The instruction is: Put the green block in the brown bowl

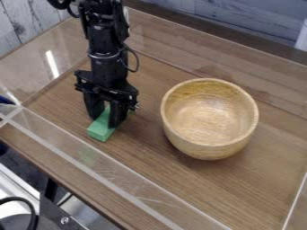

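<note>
While the fingers [107,115] grip the green block [102,128], they hide its far end.

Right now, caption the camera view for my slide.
Gripper pointing down, jaws closed on the green block on the wooden table, beside the empty brown bowl.

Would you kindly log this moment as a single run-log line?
phase: grasp | gripper: shut on green block | block: on table | brown bowl: empty
</note>
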Robot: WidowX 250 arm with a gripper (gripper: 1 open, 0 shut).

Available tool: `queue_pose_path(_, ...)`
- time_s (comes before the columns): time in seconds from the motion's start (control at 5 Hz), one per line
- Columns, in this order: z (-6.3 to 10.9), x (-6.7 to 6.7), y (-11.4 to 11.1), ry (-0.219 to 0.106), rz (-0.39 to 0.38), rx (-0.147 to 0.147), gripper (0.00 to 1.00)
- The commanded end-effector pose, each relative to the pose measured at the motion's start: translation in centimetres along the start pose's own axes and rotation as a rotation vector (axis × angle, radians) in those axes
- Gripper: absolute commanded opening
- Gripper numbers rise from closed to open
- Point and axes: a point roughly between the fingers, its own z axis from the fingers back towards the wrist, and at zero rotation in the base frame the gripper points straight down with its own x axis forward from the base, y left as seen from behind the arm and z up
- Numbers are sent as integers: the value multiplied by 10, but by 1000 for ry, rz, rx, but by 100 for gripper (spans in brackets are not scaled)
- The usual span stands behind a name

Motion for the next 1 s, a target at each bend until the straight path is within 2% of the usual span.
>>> queue_pose_path(0.0, 18, 9, 3, -52, 10, 5, 0)
queue_pose_path(0.8, 43, 13, -3, -69, 19, -18, 0)
